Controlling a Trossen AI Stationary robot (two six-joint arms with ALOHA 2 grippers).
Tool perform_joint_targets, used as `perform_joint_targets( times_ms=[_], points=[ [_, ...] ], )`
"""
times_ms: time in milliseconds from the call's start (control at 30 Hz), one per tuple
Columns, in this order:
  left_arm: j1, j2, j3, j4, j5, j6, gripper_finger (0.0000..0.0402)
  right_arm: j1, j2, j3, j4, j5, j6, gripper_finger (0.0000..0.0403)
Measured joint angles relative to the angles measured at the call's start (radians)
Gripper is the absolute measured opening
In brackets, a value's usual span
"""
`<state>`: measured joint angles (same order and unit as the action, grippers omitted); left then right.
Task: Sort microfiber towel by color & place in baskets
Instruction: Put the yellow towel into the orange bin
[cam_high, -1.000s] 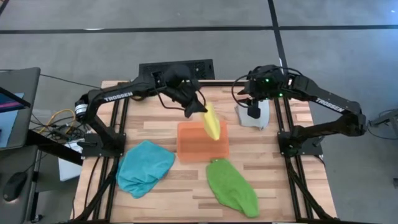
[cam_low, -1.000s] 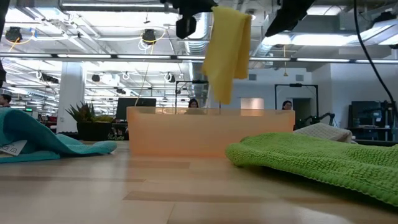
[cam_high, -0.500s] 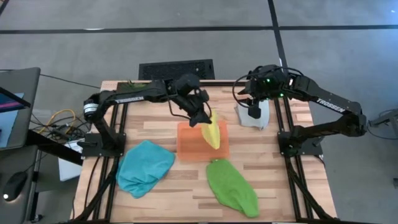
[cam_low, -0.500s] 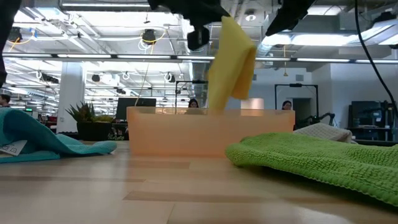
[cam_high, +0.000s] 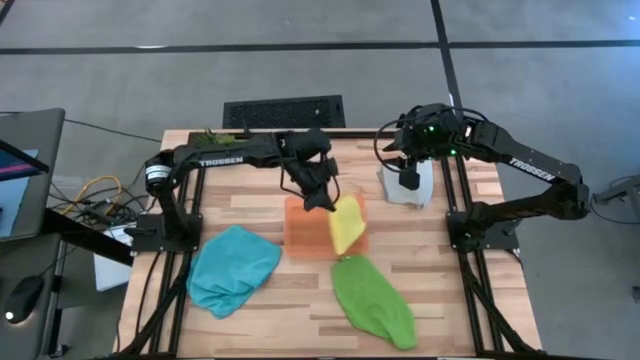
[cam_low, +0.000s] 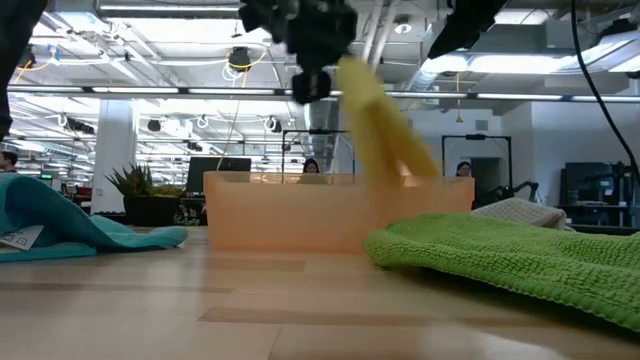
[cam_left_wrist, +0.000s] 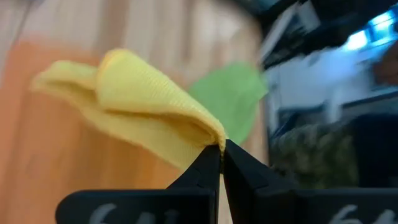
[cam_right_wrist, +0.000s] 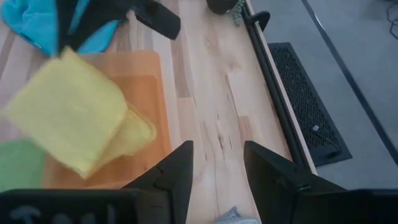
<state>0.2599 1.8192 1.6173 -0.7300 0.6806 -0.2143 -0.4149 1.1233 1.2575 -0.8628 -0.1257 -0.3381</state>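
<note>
A yellow towel (cam_high: 346, 222) hangs slanting over the right half of the orange tray (cam_high: 305, 235), with my left gripper (cam_high: 322, 203) shut on its upper end. In the low view the towel (cam_low: 385, 130) slopes down to the right behind the tray's near wall (cam_low: 290, 215). A teal towel (cam_high: 233, 268) lies in a heap on the table at the near left, and a green towel (cam_high: 372, 300) lies flat near the front. My right gripper (cam_right_wrist: 217, 155) stands open above a pale grey towel (cam_high: 415, 190) at the far right. My left gripper pinches a folded corner of the yellow towel (cam_left_wrist: 208, 140) between its two fingertips, coming slanting down from the table's far left. The towel hangs below and swings out toward the right. Its lower end (cam_low: 420, 168) dips behind the tray's wall; whether it rests there I cannot tell.
A small green plant (cam_high: 208, 134) stands at the table's far left corner. A dark grille (cam_high: 283, 111) lies on the floor beyond the far edge. Bare wood shows between the tray and the right arm's frame (cam_high: 470, 235).
My left gripper has come down and toward the table's near edge over the tray, tipping further downward and staying shut on the yellow towel. The towel, which hung straight above the tray, now slants to the right with its lower end behind the tray's wall.
</note>
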Motion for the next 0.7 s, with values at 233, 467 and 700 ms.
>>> perform_joint_targets(
  times_ms=[233, 467, 700],
  points=[
    [0.004, 0.014, -0.002, -0.192, -0.121, 0.097, 0.0, -0.001, 0.0, 0.0, 0.014, 0.002, 0.0, 0.0168],
    [0.005, 0.014, -0.002, -0.21, -0.165, 0.135, 0.0, -0.027, 0.0, 0.0, 0.019, 0.004, 0.0, 0.0167],
    [0.011, 0.014, -0.002, -0.048, -0.087, 0.111, 0.0, -0.059, 0.001, 0.0, 0.019, 0.004, 0.0, 0.0168]
  ],
)
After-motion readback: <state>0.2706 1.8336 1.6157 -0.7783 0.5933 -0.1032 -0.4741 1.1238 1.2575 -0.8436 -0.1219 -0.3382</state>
